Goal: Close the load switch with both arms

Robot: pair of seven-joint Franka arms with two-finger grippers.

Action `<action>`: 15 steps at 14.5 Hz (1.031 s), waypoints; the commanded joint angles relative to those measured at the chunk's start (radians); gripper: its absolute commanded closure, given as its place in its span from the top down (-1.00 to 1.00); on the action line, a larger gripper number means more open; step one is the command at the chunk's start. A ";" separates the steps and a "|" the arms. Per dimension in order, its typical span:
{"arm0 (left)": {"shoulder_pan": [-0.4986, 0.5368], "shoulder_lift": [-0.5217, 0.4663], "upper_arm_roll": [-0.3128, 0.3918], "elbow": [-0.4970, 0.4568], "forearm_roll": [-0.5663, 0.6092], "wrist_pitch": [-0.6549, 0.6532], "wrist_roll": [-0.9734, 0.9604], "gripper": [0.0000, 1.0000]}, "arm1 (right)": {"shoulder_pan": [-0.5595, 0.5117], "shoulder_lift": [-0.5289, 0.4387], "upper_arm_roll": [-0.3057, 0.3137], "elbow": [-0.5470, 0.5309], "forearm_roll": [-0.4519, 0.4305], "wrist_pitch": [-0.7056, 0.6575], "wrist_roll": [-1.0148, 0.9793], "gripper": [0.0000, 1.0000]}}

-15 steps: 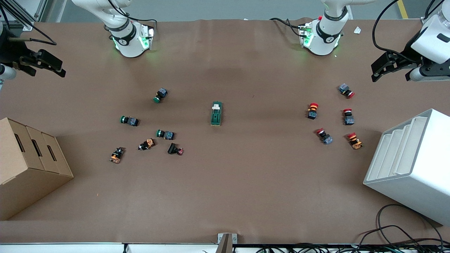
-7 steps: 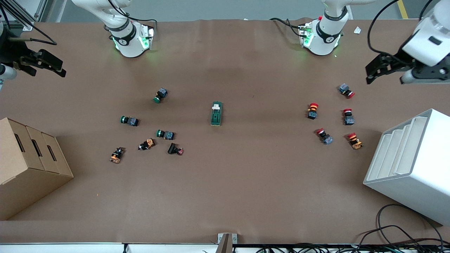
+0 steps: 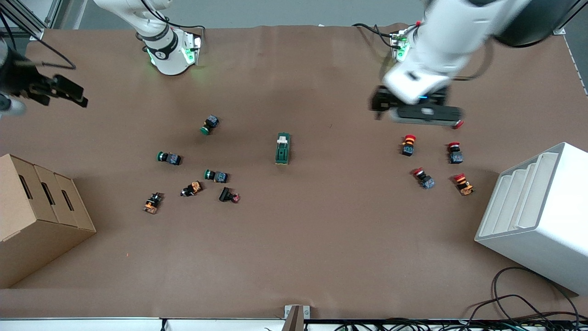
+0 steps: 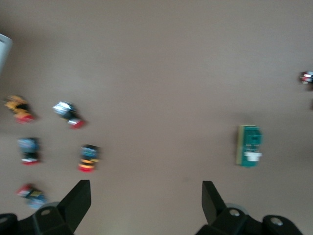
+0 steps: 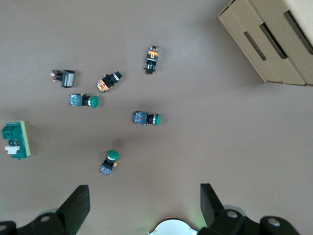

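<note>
Even, soft overhead light fills the room, and the brown table (image 3: 294, 239) shows only faint shadows beside the cardboard box (image 3: 39, 216) and white rack (image 3: 537, 216). Green glow spills from both arm bases. The left arm (image 3: 441, 41) is smeared with motion blur, and the left wrist view is soft throughout; the right wrist view is crisp.

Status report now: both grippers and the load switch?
Left gripper open above red push-buttons. Right gripper open, table edge. Load switch untouched, mid-table, path clear.

Both hands (image 4: 142, 205) (image 5: 142, 205) open, aloft.
</note>
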 commanded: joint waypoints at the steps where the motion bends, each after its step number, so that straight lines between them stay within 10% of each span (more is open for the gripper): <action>1: -0.117 0.049 -0.004 -0.032 0.038 0.098 -0.184 1.00 | -0.016 0.117 0.002 0.060 -0.010 0.005 -0.010 1.00; 8: -0.397 0.253 -0.004 -0.046 0.293 0.273 -0.713 1.00 | 0.030 0.227 0.011 0.091 -0.008 0.041 0.024 1.00; 15: -0.572 0.391 -0.011 -0.051 0.464 0.380 -1.011 0.99 | 0.293 0.266 0.012 -0.050 0.222 0.319 0.606 1.00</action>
